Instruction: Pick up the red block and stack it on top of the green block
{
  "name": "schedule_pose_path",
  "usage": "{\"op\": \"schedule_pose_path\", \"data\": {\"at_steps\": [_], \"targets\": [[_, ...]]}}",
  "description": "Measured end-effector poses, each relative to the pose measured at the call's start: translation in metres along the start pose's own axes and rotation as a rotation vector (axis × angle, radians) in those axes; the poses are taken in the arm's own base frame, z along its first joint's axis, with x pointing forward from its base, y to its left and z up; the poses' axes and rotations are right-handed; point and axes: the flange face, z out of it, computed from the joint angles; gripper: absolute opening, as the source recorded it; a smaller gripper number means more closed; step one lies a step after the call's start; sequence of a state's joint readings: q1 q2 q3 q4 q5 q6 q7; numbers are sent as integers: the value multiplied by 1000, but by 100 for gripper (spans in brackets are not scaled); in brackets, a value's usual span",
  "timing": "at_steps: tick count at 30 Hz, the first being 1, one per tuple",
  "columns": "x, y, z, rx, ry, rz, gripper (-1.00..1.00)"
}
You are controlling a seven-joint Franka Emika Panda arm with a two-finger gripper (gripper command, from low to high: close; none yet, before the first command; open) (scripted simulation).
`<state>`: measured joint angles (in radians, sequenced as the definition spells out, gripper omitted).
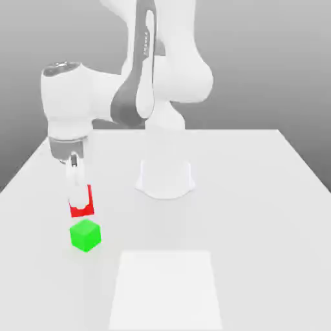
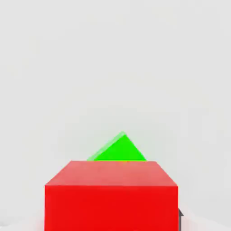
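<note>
Gripper (image 1: 79, 194) — pinching red block (image 1: 82, 208), fingers pointing down, block lifted off table (image 1: 258, 194). Green block (image 1: 85, 234) — resting on table, at 6 o'clock from red block in the exterior view, just beside it, not touching. Hand view: red block (image 2: 111, 196) close up, green block (image 2: 118, 149) partly hidden behind its edge. Arm base (image 1: 165, 178) — at 2 o'clock from the blocks.

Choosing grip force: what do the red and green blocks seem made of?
Red block: flat, matte, unmarked color, perhaps painted wood or hard plastic. Green block: the same even matte finish, no gloss or grain. The renders leave the actual material open.
</note>
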<state>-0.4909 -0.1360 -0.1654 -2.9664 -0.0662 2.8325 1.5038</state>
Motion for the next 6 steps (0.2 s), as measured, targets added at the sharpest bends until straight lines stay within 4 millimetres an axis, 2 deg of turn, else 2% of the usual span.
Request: {"op": "schedule_pose_path", "data": {"at_steps": [2,3,6], "targets": [[0,1,16,0,0,1,-100],[-1,2,24,0,1,-2,100],[-1,2,24,0,1,-3,100]]}}
